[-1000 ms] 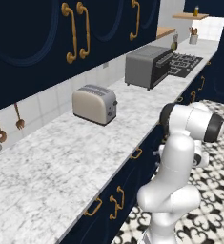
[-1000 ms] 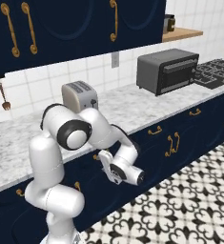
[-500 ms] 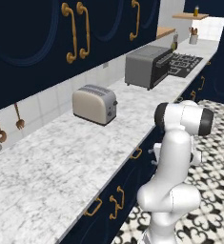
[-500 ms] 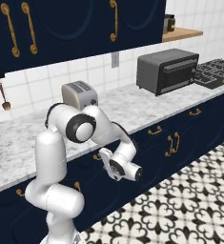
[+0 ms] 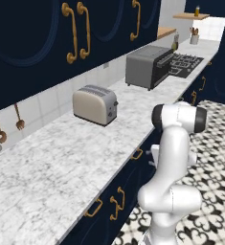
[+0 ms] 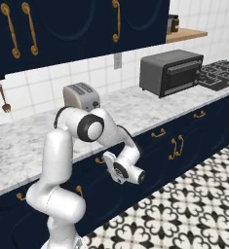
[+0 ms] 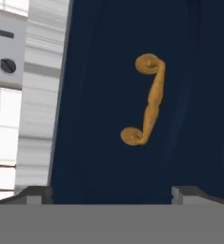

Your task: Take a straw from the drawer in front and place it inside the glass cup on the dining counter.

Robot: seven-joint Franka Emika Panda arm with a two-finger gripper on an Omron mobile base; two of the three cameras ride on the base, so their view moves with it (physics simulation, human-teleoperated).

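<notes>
My two dark fingers point(image 7: 112, 193) stand wide apart with nothing between them; each tip pokes up at one bottom corner of my hand view, and the gap between them faces the shallow dark navy drawer front point(image 7: 108, 157). Its curved brass handle point(image 7: 147, 100) appears on end in that view because my hand is rolled, and it sits beyond my tips, clear of both of them. The pale edge of the white-grey marble bench point(image 7: 39, 95) runs down the left side of the same view, right along the drawer front.

From the right base view my hand point(image 6: 123, 168) hangs low under the front edge of the bench point(image 6: 28, 141), close against the navy drawer front point(image 6: 94, 163) just below the slab. I cannot tell from this side how far the tips are from the handle. In the left base view my white arm point(image 5: 174, 158) stands in front of the same row of navy fronts, below the bench edge point(image 5: 61, 167).

On the bench, toward its back edge by the white tiled wall, a cream two-slot toaster point(image 5: 95, 104) stands. Farther along the same slab is a dark grey toaster oven point(image 5: 147, 67), and beyond it a black hob point(image 5: 185, 62). The floor point(image 6: 184, 214) beneath me is black-and-white patterned tile.
</notes>
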